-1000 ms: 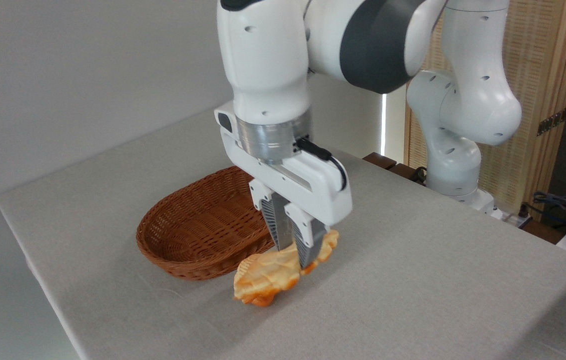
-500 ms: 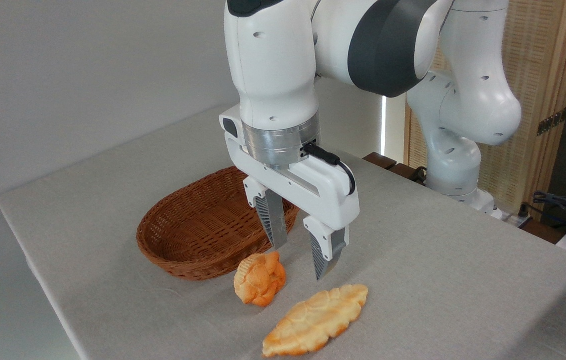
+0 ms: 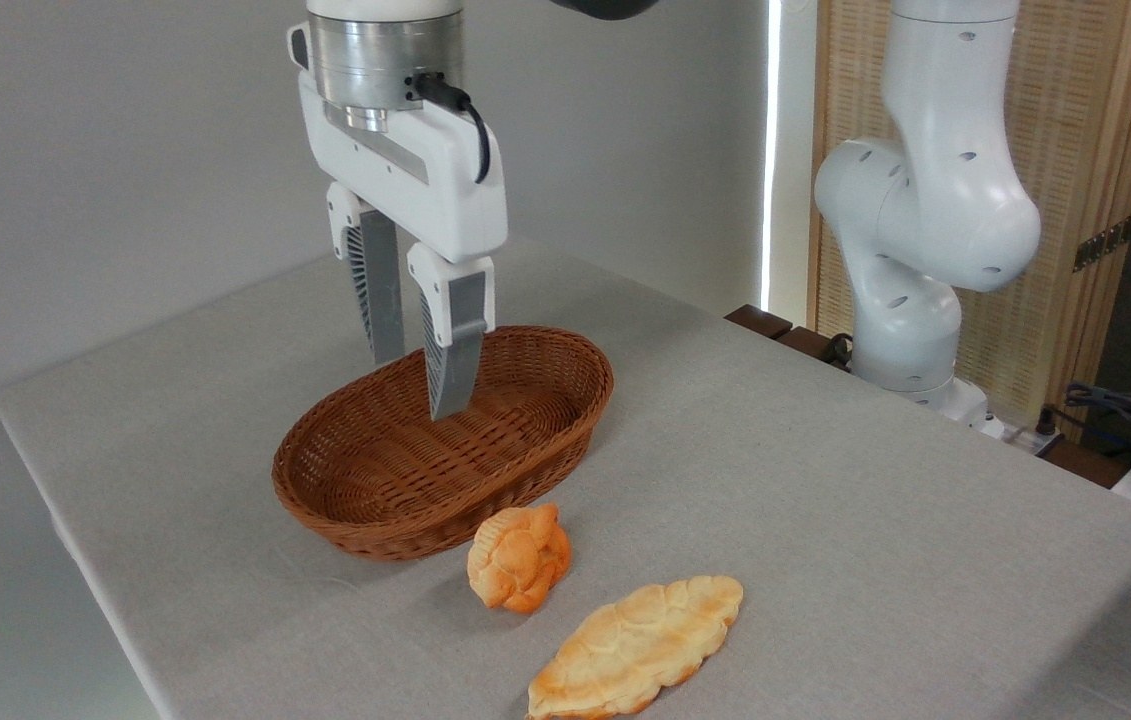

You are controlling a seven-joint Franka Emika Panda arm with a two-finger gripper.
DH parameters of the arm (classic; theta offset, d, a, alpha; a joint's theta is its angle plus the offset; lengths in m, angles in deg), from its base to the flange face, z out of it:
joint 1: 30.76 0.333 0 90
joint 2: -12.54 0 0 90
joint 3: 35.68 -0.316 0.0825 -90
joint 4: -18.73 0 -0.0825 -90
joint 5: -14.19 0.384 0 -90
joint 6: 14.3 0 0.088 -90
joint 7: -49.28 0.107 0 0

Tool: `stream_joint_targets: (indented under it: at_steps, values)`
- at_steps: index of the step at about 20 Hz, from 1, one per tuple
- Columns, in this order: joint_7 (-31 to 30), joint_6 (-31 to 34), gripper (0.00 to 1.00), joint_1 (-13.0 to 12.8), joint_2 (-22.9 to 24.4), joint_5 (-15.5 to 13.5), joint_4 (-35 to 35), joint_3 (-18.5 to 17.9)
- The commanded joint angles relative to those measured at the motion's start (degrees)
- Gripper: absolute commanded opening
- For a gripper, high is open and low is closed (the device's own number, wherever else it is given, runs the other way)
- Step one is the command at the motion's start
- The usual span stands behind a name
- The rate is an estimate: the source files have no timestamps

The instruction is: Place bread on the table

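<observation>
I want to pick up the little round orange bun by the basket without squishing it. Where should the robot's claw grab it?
Probably from straight above, pinching the small knotted bun across its wider middle. It sits lumpy and rounded on the table, so the sides offer the most to hold. Best to keep the fingers off the basket side: its wall is close behind, so close them left to right. The gripper is open above the basket.

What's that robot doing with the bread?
It is putting bread out of the basket onto the table. The long bread lies flat on the grey cloth near the front edge, with a small round bun beside it. The gripper hangs above the empty basket with its jaws open, holding nothing.
</observation>
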Motion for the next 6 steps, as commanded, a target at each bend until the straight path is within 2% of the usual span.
stream_joint_targets:
  at_steps: [1, 6]
  values:
    - [-3.18, 1.52, 1.00, 0.12, -0.99, 0.35, 1.68, 0.57]
    - [-3.53, 3.72, 1.00, 0.03, -1.25, 0.26, 1.59, 1.27]
